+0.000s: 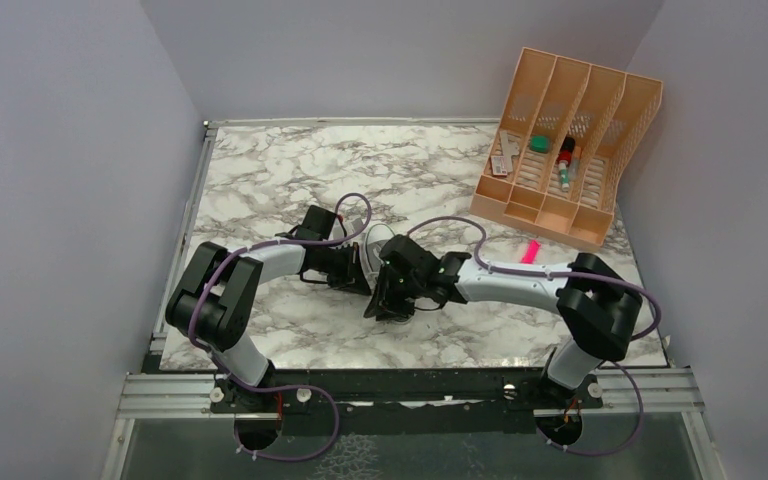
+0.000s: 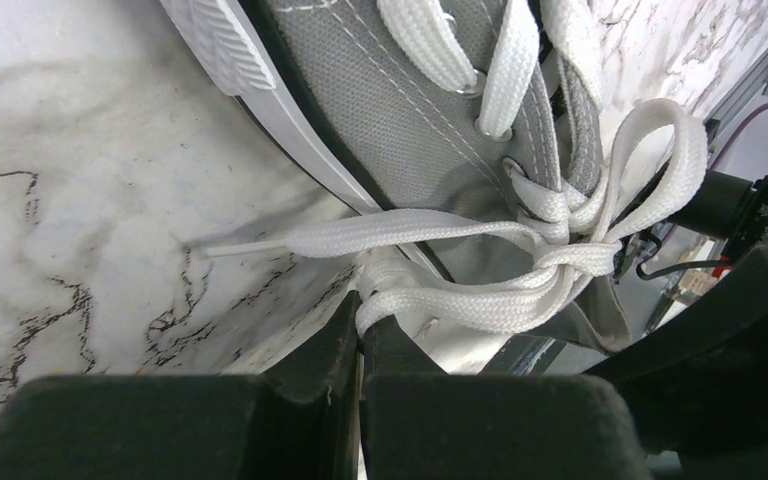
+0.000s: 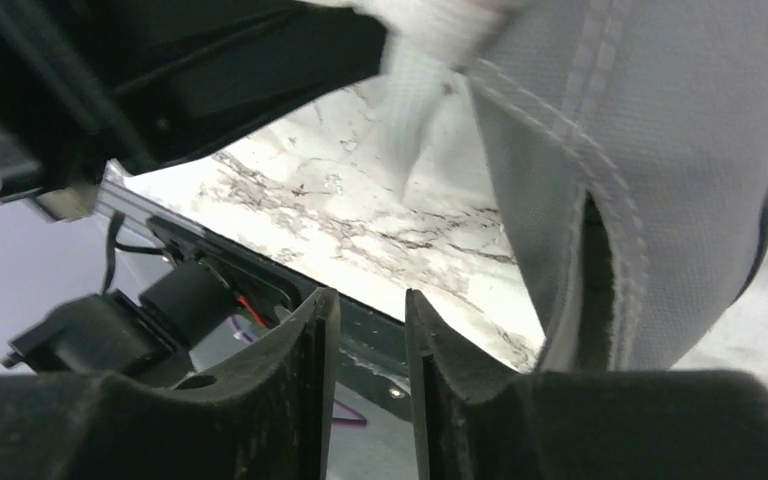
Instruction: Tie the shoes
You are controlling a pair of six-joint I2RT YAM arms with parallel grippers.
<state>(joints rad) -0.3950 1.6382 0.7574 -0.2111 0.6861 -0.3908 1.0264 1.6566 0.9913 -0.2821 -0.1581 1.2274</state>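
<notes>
The grey canvas sneaker (image 1: 376, 240) lies at mid-table, mostly hidden under both wrists. In the left wrist view its grey side (image 2: 400, 110), white sole rim (image 2: 220, 45) and white laces (image 2: 560, 235) show, with loops gathered in a loose knot. My left gripper (image 2: 363, 318) is shut on a white lace loop (image 2: 460, 305) that runs to the knot; it shows from above (image 1: 358, 272) against the shoe's left side. My right gripper (image 3: 370, 300) is slightly open and empty, just beside the shoe's grey heel (image 3: 640, 150); it shows from above (image 1: 385, 295).
A peach desk organizer (image 1: 565, 150) holding small items stands at the back right. A pink object (image 1: 531, 251) lies on the marble beside the right forearm. The black rail of the table's near edge (image 3: 260, 270) lies just beyond the right fingers.
</notes>
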